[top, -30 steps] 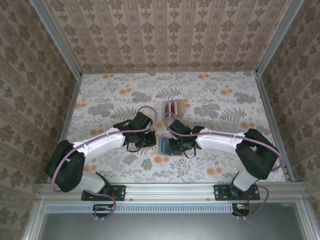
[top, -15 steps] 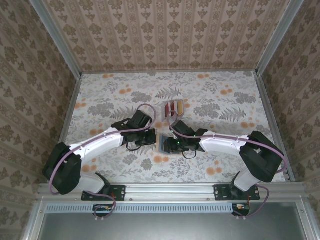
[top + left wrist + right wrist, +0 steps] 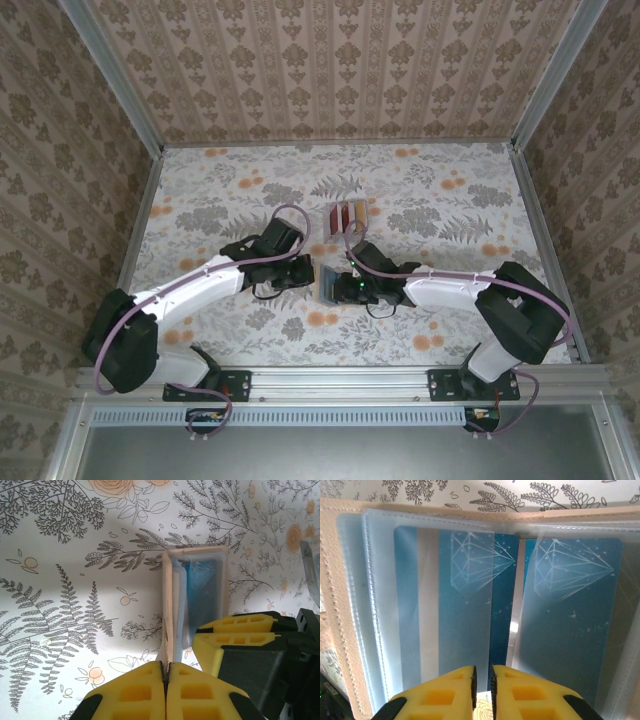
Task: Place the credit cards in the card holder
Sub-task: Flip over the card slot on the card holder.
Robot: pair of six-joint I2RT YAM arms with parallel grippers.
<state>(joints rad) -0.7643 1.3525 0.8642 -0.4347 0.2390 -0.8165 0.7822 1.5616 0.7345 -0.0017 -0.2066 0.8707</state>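
Both jaws are clenched: left on the flap of the card holder, right on a blue credit card, to be kept square while pushed.

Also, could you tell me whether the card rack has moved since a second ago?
No; the card rack stays beside the same orange flower.
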